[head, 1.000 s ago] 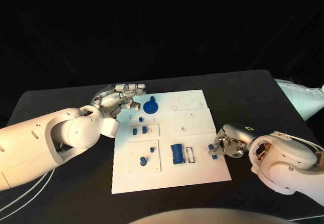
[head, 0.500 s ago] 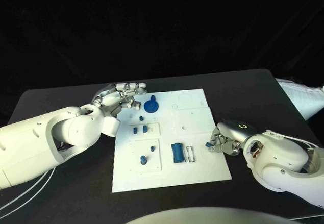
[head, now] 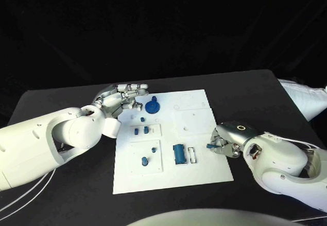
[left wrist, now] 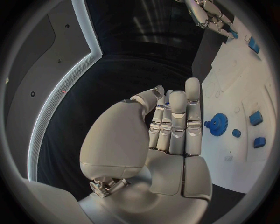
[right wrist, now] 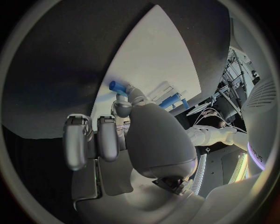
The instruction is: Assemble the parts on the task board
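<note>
Right hand (head: 226, 144) at the right edge of the task board (head: 204, 172), pinching a small blue part (head: 211, 146) between thumb and a fingertip; part pokes out on the board side of the hand, just above the white surface. In the right wrist view same blue part (right wrist: 117, 86) seen at the fingertips (right wrist: 122, 106), remaining fingers curled in beside the palm. Long blue block (head: 179, 154) lying on the board just beside that hand, toward the left arm. Left hand (head: 122, 98) at the far left corner of the board, fingers straight and pressed together, holding nothing; blue gear (head: 153, 107) just beside its fingertips, small blue pieces (head: 140, 130) nearer the robot from it. Contact between held part and board not resolvable; held part is a short cylinder. Versus 1.0 s ago: right hand shifted slightly left, in over the board, part retained; left hand unchanged.
</note>
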Tool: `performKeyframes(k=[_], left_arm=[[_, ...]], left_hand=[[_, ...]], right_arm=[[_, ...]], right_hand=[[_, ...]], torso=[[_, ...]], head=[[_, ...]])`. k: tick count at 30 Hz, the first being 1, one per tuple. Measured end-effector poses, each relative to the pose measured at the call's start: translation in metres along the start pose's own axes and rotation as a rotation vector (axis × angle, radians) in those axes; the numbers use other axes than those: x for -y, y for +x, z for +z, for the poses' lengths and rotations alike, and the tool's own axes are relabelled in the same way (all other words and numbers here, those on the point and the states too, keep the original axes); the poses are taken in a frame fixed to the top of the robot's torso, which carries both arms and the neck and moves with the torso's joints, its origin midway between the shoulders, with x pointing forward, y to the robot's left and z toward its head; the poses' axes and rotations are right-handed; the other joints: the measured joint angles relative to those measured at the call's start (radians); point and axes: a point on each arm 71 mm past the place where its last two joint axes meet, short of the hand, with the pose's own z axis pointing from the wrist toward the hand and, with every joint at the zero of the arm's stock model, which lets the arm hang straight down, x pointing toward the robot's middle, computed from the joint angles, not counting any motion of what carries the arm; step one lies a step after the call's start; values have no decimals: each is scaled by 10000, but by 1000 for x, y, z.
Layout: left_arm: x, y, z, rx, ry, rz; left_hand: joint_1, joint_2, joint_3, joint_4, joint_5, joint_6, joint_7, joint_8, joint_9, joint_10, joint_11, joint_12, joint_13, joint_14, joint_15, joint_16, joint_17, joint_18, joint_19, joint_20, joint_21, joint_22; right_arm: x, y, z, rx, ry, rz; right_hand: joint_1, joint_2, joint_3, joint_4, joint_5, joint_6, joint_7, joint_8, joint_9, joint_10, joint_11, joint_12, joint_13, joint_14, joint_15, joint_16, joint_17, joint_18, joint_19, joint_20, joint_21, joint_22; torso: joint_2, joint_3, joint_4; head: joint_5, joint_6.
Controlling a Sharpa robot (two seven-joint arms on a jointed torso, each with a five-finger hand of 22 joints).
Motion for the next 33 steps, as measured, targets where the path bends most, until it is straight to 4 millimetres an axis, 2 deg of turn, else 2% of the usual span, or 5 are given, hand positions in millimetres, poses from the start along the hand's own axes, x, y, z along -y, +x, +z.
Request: performKeyframes(k=[3,8,13,21,33], left_arm=[[0,1,0,-22,-6,2],[0,1,0,-44,-14,10],[0,1,0,-60,-25,18],[0,3,0,-106,-34,19],[-1,6,1,-211,-63,7]], left_hand=[[0,0,0,0,0,0,0,0,0,0,0,0,0,0,0,0,0,1,0,0,0,0],[0,0,0,0,0,0,0,0,0,0,0,0,0,0,0,0,0,0,0,0,0,0],[0,0,0,0,0,0,-1,0,0,0,0,0,0,0,0,0,1,1,0,0,0,1],[0,0,0,0,0,0,0,0,0,0,0,0,0,0,0,0,1,1,0,0,0,1],[0,0,1,1,0,0,0,0,1,0,0,0,0,0,0,0,2,1,0,0,0,1]], right_arm=[[-1,0,0,48,0,14],[-2,1,-2,178,40,236],[-4,3,-7,182,132,1033],[-10,-11,-9,271,333,3103],[-20,-2,-4,-738,665,4995]], right_hand=[[-120,-118,386,4,545,2,-2,-36,30,20,-21,-8,63,-3,-45,0,0,-1,25,-25,0,0],[-310,-241,822,39,812,0,-4,-36,45,19,-24,54,115,3,-78,0,-1,0,25,-25,0,-1],[-627,-404,1207,165,836,-1,-6,17,57,30,-46,78,197,21,-97,0,-2,0,25,-25,0,-1],[-1087,-573,1489,391,836,66,-74,17,72,196,-129,109,177,22,-103,0,-3,0,24,-25,0,-2],[-1702,-691,1504,615,1124,144,-73,17,357,335,-134,316,367,22,-100,39,-4,0,24,-25,-1,-3]], torso=[[0,0,7],[0,1,7],[1,2,5],[2,1,6],[8,-2,7]], head=[[-7,3],[5,11],[19,16],[22,19],[38,-12]])
